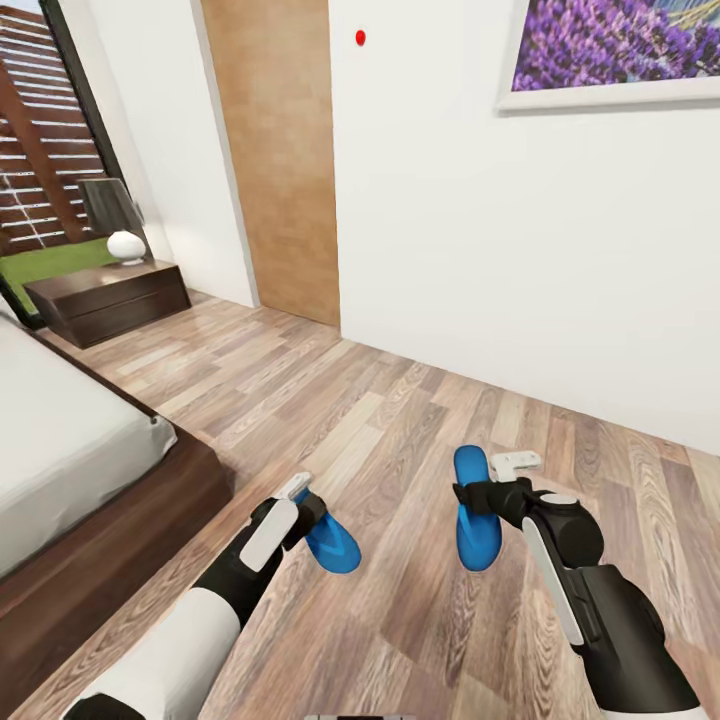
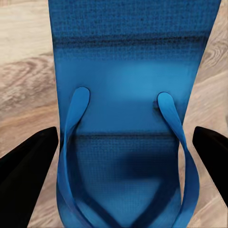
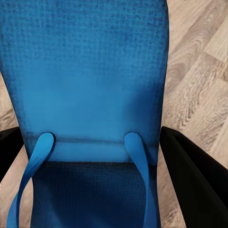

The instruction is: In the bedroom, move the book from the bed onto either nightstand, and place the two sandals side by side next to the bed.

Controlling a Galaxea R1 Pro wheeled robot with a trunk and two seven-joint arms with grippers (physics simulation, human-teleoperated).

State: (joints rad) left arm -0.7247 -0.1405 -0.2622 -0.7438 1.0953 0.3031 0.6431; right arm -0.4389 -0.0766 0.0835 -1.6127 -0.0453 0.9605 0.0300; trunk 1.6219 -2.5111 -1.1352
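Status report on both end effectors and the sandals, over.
Left end effector and right end effector each shut on a blue sandal, left, right. Sandals apart, off the bed. Wood floor ahead, nothing blocking.

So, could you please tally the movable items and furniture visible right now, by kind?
Blue sandals: 2 (left sandal, right sandal)
Nightstands: 1
Lamps: 1
Beds: 1
Framed pictures: 1
Total: 6

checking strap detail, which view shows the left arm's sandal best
The left wrist view: the sandal shows close up, both straps clear, a dark jaw on each side. The head view shows it small, partly behind the left gripper. The right wrist view shows the other sandal.
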